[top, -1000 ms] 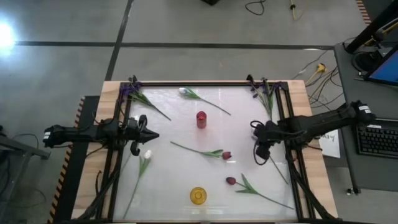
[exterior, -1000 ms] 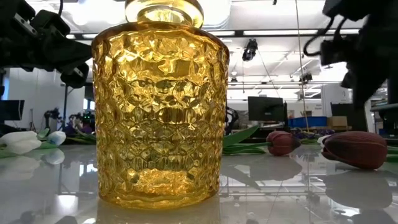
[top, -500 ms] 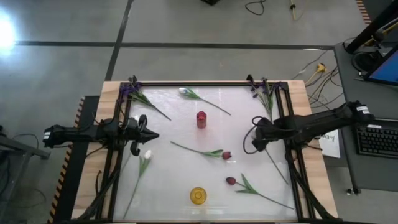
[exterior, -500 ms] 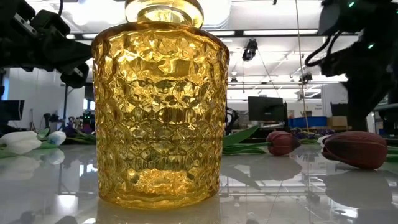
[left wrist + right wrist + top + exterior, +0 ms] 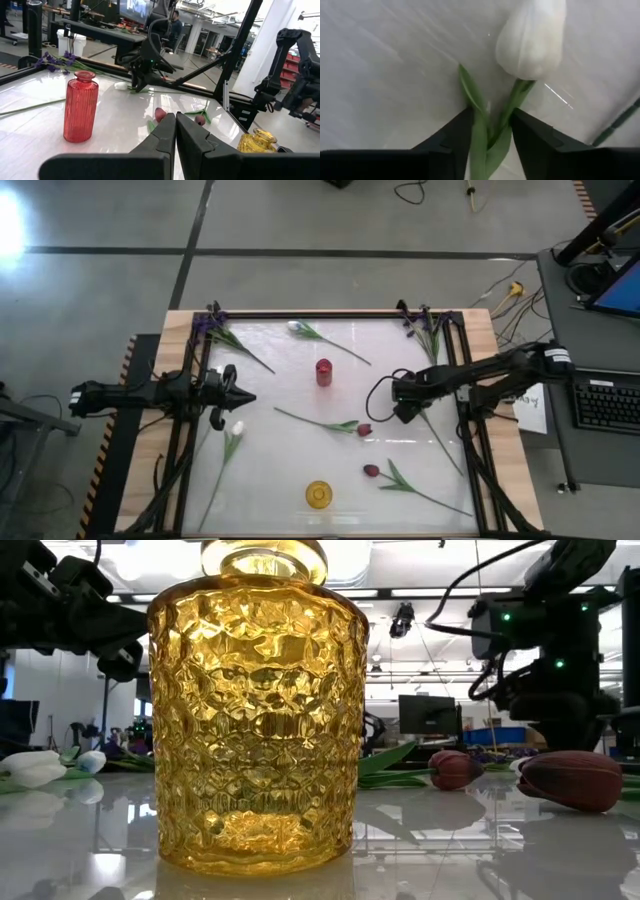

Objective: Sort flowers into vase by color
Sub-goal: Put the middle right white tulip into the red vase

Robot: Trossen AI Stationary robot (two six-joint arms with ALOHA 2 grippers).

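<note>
My right gripper (image 5: pixel 400 408) is right of the table's middle, closing on a white tulip (image 5: pixel 532 37) whose bud sticks out past the fingertips in the right wrist view. Its stem (image 5: pixel 445 448) trails toward the near right corner. My left gripper (image 5: pixel 245 396) waits shut at the left edge. A red vase (image 5: pixel 323 372) stands mid-table and a yellow vase (image 5: pixel 318 495) near the near edge. Lying flat are two dark red tulips (image 5: pixel 365 429) (image 5: pixel 371 470), two more white tulips (image 5: pixel 236 430) (image 5: pixel 297 328), and purple irises in the far corners (image 5: pixel 208 325) (image 5: pixel 420 320). My right gripper (image 5: pixel 491 112) is closing on the white tulip between its two fingers (image 5: pixel 455 135), on the stem and leaves just below the bud (image 5: pixel 509 111). The fingers point down at the table. The bud sits just beyond the fingertips. I cannot tell whether the trailing stem lies on the table.
A black frame (image 5: pixel 330 314) borders the glossy white tabletop. A dark red tulip (image 5: pixel 365 429) lies just left of my right gripper. The yellow vase (image 5: pixel 255 710) fills the low view. A keyboard and cables lie off the table's right side.
My right gripper has moved down toward the table and slightly toward the far edge. More of the stem behind it shows now.
</note>
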